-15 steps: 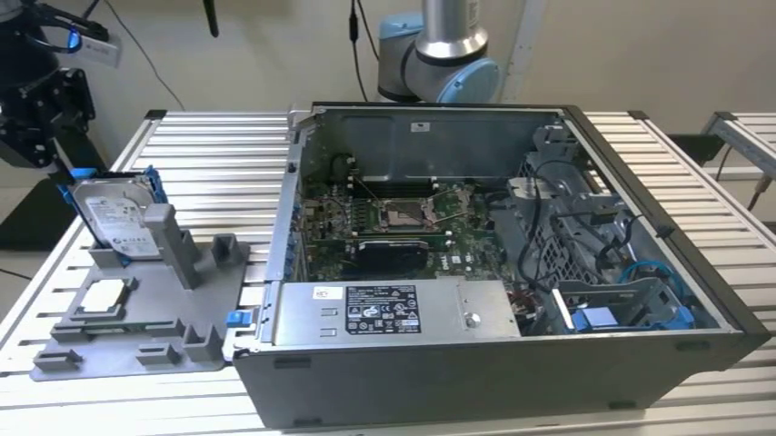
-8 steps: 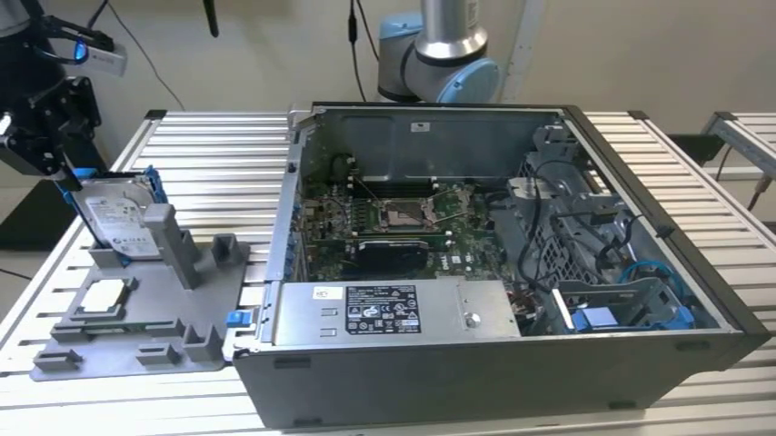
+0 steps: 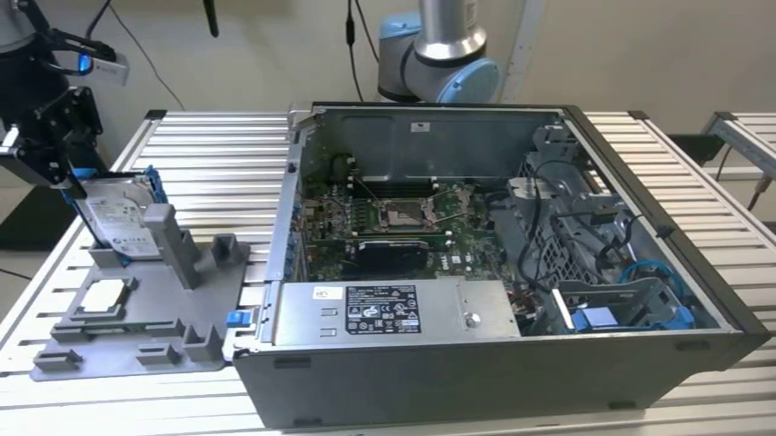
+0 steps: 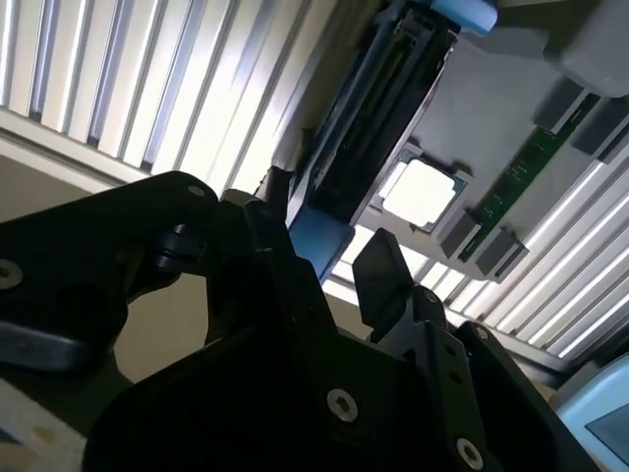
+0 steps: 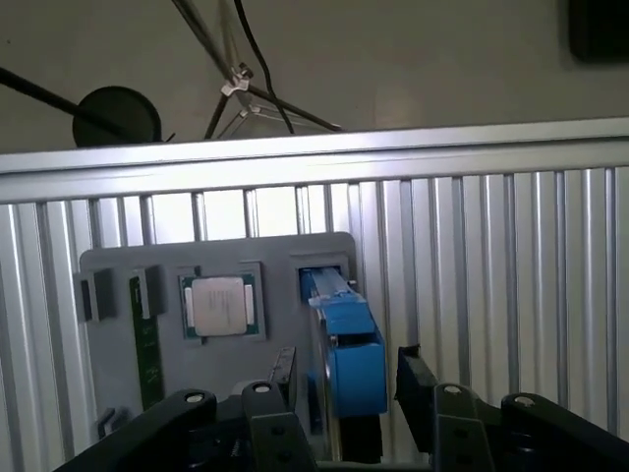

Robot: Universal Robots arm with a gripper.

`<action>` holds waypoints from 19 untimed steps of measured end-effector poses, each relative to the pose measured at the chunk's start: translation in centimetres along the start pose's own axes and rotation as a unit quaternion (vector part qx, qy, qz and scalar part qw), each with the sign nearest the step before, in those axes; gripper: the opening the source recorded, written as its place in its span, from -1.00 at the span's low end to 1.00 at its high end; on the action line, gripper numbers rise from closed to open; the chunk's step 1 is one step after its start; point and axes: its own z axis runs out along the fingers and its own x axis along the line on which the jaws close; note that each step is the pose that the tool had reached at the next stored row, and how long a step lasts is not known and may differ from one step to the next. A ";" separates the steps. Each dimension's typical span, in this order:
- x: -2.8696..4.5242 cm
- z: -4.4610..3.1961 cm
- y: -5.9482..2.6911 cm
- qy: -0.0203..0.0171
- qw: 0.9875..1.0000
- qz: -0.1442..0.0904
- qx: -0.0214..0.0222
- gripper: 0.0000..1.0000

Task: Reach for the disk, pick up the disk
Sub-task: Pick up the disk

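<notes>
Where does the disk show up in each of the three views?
Exterior view: the disk stands upright in the gray fixture at the exterior view's left, behind the processor chip.
First wrist view: the disk is seen edge-on, beside the chip.
Second wrist view: the disk is edge-on again, beside the chip.
Shared landmark: the processor chip.

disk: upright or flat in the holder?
Upright: the disk stands on edge in the gray holder, the open gripper straddling its blue-framed edge.
</notes>
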 end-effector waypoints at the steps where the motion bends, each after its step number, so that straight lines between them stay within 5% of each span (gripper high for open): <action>1: 0.01 0.19 0.06 0.000 1.000 -0.002 0.001 1.00; 7: -0.05 1.04 0.15 -0.003 1.000 -0.004 0.010 1.00; 19: -0.24 2.98 0.23 -0.002 1.000 -0.007 0.009 1.00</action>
